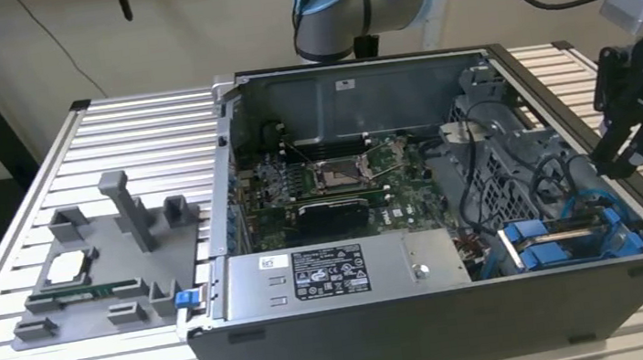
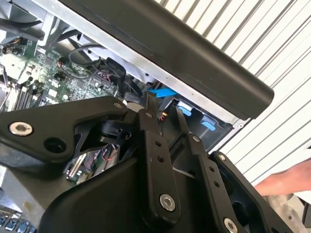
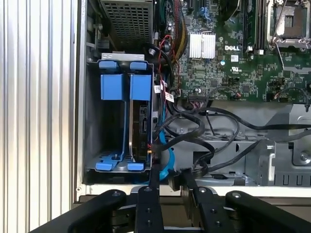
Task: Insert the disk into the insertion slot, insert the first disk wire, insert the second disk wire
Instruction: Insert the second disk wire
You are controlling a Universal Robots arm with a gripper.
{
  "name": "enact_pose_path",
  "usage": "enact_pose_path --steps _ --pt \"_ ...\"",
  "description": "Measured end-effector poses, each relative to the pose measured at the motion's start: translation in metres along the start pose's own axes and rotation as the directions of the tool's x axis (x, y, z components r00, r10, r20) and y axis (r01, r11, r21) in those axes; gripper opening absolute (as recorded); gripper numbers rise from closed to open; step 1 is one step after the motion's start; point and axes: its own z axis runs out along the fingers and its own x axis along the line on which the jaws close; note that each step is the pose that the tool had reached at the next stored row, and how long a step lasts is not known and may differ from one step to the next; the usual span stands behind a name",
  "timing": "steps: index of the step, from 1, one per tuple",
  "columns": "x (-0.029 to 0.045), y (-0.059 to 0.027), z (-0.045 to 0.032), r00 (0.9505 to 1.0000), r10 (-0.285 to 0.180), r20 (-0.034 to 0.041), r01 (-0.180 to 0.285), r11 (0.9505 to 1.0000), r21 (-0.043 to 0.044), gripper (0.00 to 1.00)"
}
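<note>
- My black two-finger gripper [image 1: 631, 156] hangs over the edge of the open dark-grey computer case [image 1: 439, 331], right beside the drive cage. I judge that standoff gives the wrist cameras a clear look into the bay.
- In both wrist views the fingers [image 3: 148, 194] stand wide open with nothing between them, so the gripper [image 2: 164, 109] is empty.
- The flat silver-grey disk in its bright blue plastic carrier [image 3: 141, 124] already sits inside the grey sheet-metal insertion slot [image 3: 92, 126]. It stands on edge because that is how the cage takes it. From outside I see it in the case corner [image 1: 557, 243].
- An empty blue carrier [image 3: 112, 87] fills the neighbouring place in the cage, on the side nearer the case wall.
- A thin blue cable [image 3: 170, 158] and several black cables [image 3: 214, 126] lie loose just beside the cage, on its side toward the green motherboard [image 3: 228, 63]. They look close enough to reach the disk, but I cannot tell whether any is plugged in.
- A person's hand [image 2: 286, 182] rests over the slatted aluminium table [image 1: 144, 137], outside the case and well apart from the cage.
</note>
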Motion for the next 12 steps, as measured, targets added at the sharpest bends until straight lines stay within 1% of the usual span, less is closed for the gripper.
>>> enact_pose_path --steps 12 --pt "0.0 -0.0001 0.0013 1.0 0.0 0.0 0.0 1.0 0.0 1.0"
